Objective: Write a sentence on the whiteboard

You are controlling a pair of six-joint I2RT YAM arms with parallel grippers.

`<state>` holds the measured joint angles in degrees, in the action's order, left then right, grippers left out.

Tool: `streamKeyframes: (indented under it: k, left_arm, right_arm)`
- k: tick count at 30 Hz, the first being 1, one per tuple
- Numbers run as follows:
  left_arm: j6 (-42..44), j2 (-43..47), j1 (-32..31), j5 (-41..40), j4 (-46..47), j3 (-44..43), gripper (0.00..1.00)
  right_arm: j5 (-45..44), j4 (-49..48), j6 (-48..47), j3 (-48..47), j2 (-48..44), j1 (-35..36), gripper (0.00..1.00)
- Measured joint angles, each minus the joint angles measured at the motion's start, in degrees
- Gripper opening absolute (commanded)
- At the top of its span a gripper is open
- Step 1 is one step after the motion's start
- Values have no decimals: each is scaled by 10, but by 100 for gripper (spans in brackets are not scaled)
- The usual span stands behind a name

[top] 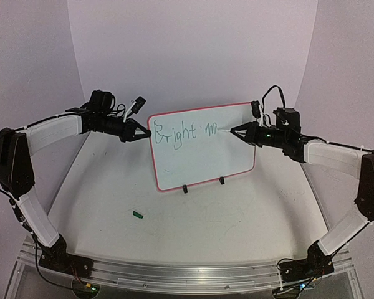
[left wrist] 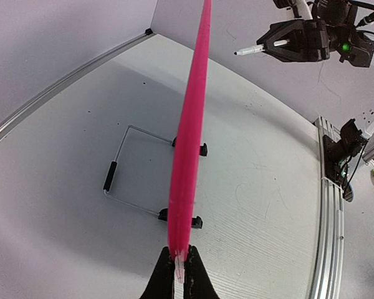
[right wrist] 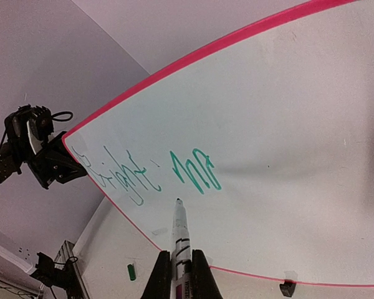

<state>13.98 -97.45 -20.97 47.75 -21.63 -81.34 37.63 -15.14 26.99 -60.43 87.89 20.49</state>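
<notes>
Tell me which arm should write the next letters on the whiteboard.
Right. Its end effector holds the marker, tip just short of the whiteboard beside the green writing. The left end effector is clamped on the board's edge, steadying it.

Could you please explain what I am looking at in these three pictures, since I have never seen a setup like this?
These are two robot arms bolted at the near edge of a table. The wide picture comes from a fixed camera above and behind them; the other two come from cameras on each wrist.

The left gripper is shut on the edge of the whiteboard, a white board with a pink rim standing on a wire stand; in the left wrist view you see that rim edge-on. The right gripper holds a marker, its tip at the board just past the green writing, which seems to read "Bright" plus a few more strokes.

A small green marker cap lies on the table in front of the board.
</notes>
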Motion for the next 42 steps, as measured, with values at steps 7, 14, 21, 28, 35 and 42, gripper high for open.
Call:
streamKeyframes:
  k: [7,14,21,28,35,42]
  left_arm:
    - [0,0,0,0,0,0,0]
    - [1,0,0,0,0,0,0]
    - [2,0,0,0,0,0,0]
    - [2,0,-1,0,0,0,0]
    - [2,0,-1,0,0,0,0]
    - [1,0,-1,0,0,0,0]
  right_arm:
    - [-11,12,-9,-19,24,0,0]
    - [-25,15,-10,-32,41,0,0]
    - [-36,20,-10,-37,59,0,0]
    - [-46,23,-10,-41,59,0,0]
    - [-52,23,-7,-50,59,0,0]
    - [-59,21,-2,-58,59,0,0]
